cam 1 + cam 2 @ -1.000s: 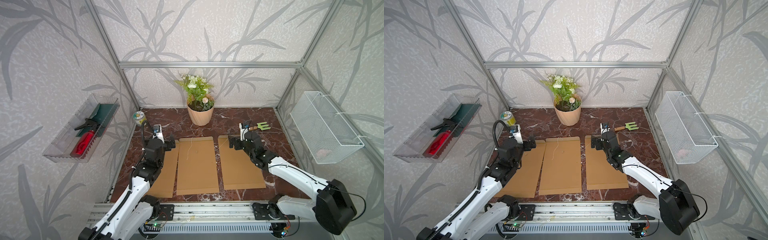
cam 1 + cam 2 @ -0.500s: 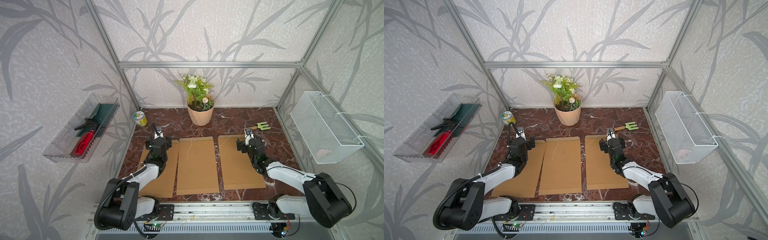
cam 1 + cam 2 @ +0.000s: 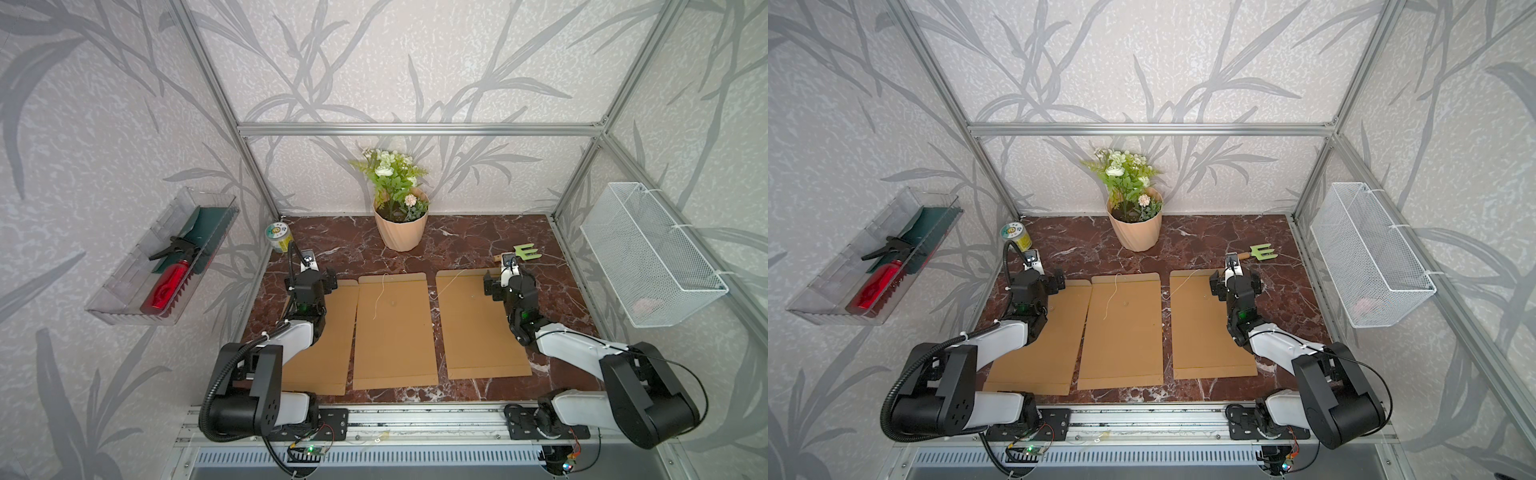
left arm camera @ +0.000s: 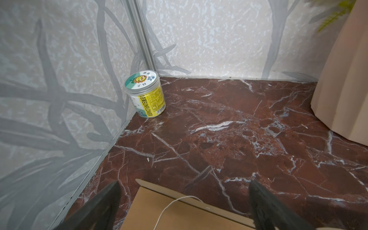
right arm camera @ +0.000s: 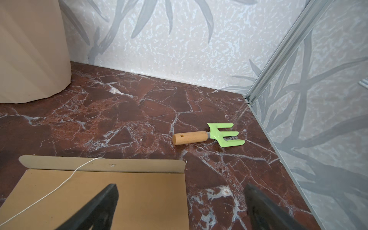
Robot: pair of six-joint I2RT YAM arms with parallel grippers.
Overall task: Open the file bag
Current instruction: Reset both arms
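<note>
Both wide open and empty: left gripper (image 4: 183, 184), right gripper (image 5: 180, 186). Under the right one, the kraft file bag (image 5: 127, 191) has its flap (image 5: 139, 165) up and string (image 5: 59, 185) loose. The left file bag (image 4: 179, 215) is probably the same, but it's mostly hidden.

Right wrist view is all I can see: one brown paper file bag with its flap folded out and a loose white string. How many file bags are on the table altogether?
Observer: Three brown paper ones lie side by side on the red marble table: the left file bag, the middle file bag and the right file bag, which is the one you see.
Operator: Is the middle one's flap out too?
Observer: Yes, the middle flap lies folded out flat.
Operator: And the left gripper?
Observer: The left gripper is open and empty, over the far end of the left file bag.
</note>
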